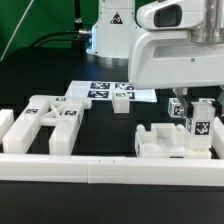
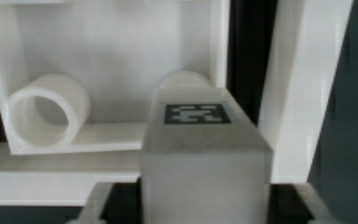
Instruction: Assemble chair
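Observation:
A chunky white post (image 2: 206, 150) with a square tag on its side face stands upright between my gripper's (image 2: 202, 208) fingers. A dark finger shows on each side of it, with the jaws closed on it. In the exterior view the gripper (image 1: 197, 112) hangs at the right over this post (image 1: 198, 127), which rises from a low white chair part (image 1: 160, 141). A second tagged block (image 1: 177, 108) stands just behind. Beyond the post, the wrist view shows a white walled part (image 2: 114, 60) with a round opening (image 2: 46, 121).
One white two-legged frame lies at the exterior view's left. A small tagged block (image 1: 122, 99) sits mid-table in front of the marker board (image 1: 105, 89). A long white rail (image 1: 110, 166) runs along the front. The robot's base (image 1: 108, 30) stands behind.

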Robot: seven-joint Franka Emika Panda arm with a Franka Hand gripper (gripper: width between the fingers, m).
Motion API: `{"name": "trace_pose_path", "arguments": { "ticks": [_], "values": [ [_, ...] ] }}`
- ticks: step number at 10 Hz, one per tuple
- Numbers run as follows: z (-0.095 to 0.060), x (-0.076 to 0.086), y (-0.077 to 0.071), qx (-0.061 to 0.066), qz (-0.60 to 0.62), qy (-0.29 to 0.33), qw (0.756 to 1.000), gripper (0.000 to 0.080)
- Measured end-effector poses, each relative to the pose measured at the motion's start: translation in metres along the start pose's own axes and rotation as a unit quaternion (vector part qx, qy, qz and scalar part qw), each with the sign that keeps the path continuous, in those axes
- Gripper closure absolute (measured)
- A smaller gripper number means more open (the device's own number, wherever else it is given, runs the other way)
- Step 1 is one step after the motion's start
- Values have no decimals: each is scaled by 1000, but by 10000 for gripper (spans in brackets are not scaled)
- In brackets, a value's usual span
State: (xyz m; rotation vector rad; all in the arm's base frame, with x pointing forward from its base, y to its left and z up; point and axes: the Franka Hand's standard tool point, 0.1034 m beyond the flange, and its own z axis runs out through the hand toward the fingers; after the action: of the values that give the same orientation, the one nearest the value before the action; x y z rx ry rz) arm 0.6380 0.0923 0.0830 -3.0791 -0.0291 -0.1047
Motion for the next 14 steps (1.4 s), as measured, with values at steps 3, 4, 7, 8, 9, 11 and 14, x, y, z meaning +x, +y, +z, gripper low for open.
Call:
{"name": "trace_pose_path", "arguments": {
  "ticks": [3,4,7,8,9,11,14],
  "values": [
    [1,-1,-4,4,151,-1,989,514],
    [1,-2,-6,5,195,-2,981,514],
    [2,-3,-12,6,313,-2,950,514],
    [3,-3,-15,7,350,1,937,514],
    [3,-3,-17,11,392,2,920,514],
    [3,-4,-19,11,464,0,886,514],
    [3,-4,-20,10,501,-1,865,514]
  ]
}}
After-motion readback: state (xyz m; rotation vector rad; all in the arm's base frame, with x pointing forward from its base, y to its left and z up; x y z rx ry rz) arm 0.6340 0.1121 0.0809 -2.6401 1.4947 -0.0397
